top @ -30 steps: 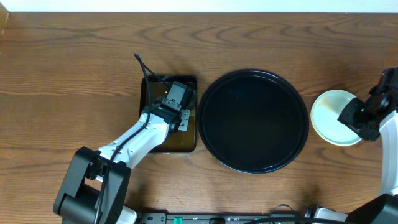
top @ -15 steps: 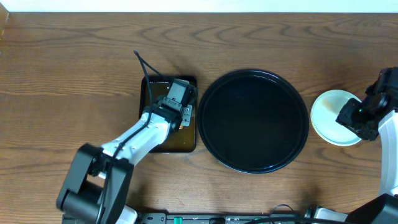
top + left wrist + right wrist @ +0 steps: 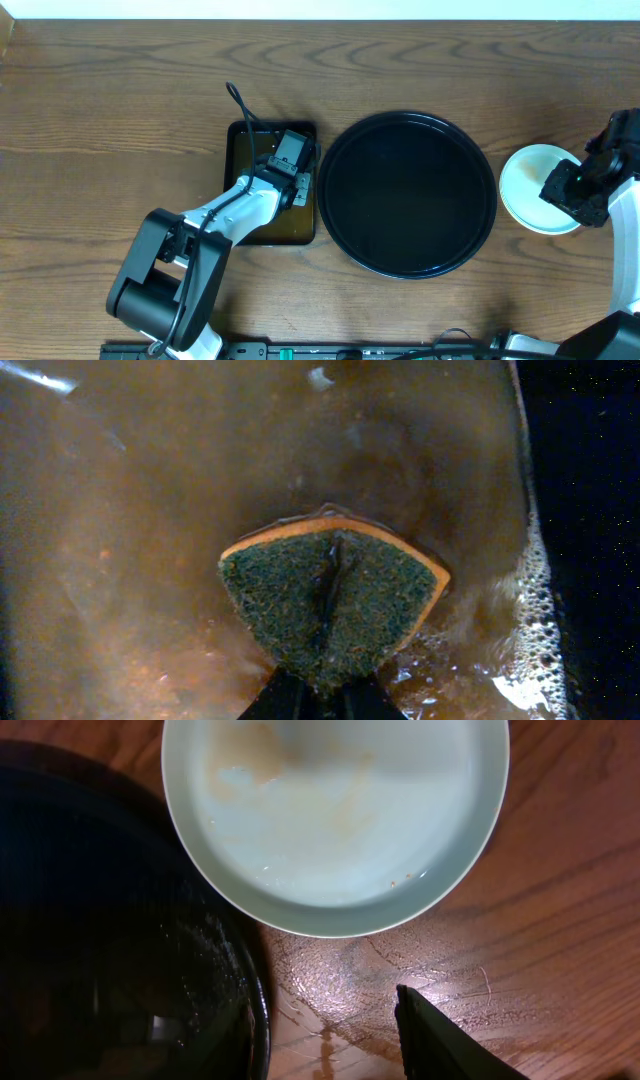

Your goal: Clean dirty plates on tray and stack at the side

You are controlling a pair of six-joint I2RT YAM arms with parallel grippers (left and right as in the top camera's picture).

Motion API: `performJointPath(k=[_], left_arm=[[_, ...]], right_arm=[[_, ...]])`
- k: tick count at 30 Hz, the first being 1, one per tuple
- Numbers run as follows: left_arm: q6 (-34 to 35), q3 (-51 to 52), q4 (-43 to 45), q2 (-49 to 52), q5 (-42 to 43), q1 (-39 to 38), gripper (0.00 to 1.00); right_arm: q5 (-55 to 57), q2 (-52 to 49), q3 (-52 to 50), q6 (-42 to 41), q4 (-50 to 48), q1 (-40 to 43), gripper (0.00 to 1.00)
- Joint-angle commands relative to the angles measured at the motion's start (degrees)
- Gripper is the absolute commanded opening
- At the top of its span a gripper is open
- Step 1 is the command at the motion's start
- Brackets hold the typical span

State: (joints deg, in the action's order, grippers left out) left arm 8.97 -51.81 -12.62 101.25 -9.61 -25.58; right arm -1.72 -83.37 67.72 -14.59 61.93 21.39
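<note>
The big round black tray (image 3: 410, 195) lies mid-table with no plate showing on it. Right of it, on the bare wood, sits a pale mint plate (image 3: 533, 187) (image 3: 335, 820) with faint brownish smears inside. My right gripper (image 3: 578, 190) hovers over that plate's right edge, jaws apart and holding nothing. Both dark fingers show, one over wet wood. My left gripper (image 3: 325, 688) (image 3: 286, 160) is down in the small rectangular tray (image 3: 240, 185). It is shut on a folded sponge (image 3: 335, 600), green scouring side up, in brown soapy water.
Foam (image 3: 540, 620) lines the right wall of the small tray. The black tray's rim (image 3: 255, 1010) lies close to the left of the plate. The wood between them is wet (image 3: 350, 980). Both arm bases stand at the table's front edge.
My left gripper closed on the sponge, and its arm shifted a little to the right. The right gripper and the plate have stayed put.
</note>
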Motion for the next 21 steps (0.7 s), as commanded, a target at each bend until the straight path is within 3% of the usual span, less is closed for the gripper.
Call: performJointPath(k=[1,3,4,5,6,12,21], left_arm=[[-0.2,0.9,-0.2,-3.6,-1.2,0.3,0.07],[-0.2,0.9,-0.3,-5.7,-2.6,0.3,0.07],[-0.2,0.9,-0.4,-7.0,-2.7,0.3,0.4],[-0.2,0.9,-0.7,-7.5,-2.7,0.3,0.56],[-0.1,0.9,-1.1,-7.7,-2.7,0.3,0.61],[3.8,1.0,-5.0,-7.5,-2.6,0.3,0.63],[3.8,1.0,-4.9,-4.3,-2.5,0.3,0.65]], right_arm=[[-0.3,-0.3,-0.4,1.6,0.1,-0.5,0.45],[-0.3,-0.3,-0.4,1.8,0.1,-0.5,0.45],[-0.3,-0.3,-0.4,1.9,0.1,-0.5,0.45],[-0.3,-0.3,-0.4,1.9,0.1,-0.5,0.45],[-0.3,-0.3,-0.4,2.1,0.1,-0.5,0.45],[-0.3,-0.3,-0.4,2.1,0.1,-0.5,0.45],[-0.3,-0.3,-0.4,2.1,0.7,-0.5,0.45]])
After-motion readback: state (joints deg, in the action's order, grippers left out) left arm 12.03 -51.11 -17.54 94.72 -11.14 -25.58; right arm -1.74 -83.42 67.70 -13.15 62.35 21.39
